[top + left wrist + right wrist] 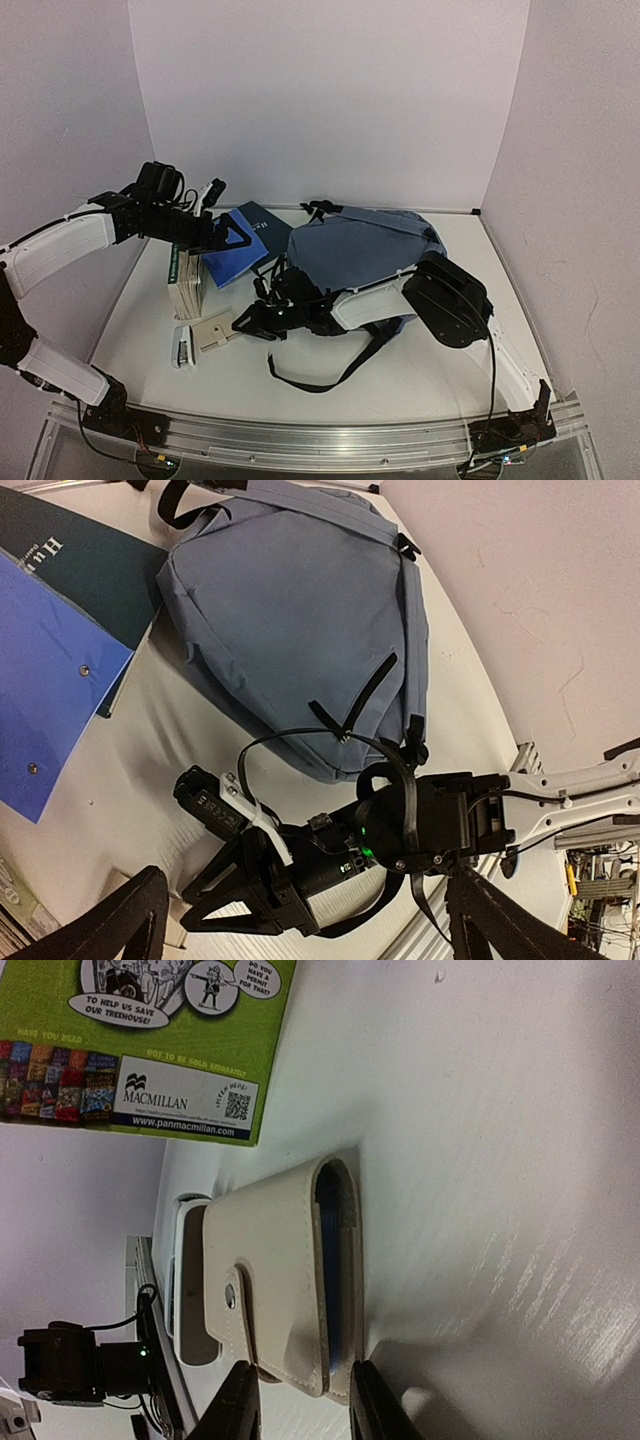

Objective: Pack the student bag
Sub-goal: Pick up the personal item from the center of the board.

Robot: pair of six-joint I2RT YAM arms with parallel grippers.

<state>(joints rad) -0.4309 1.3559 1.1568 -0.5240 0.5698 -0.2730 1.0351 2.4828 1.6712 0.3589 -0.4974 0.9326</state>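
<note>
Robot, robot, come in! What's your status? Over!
Left gripper open above the books. Right gripper astride cream case, grip unclear. Student bag lies flat, right arm across its near edge.
</note>
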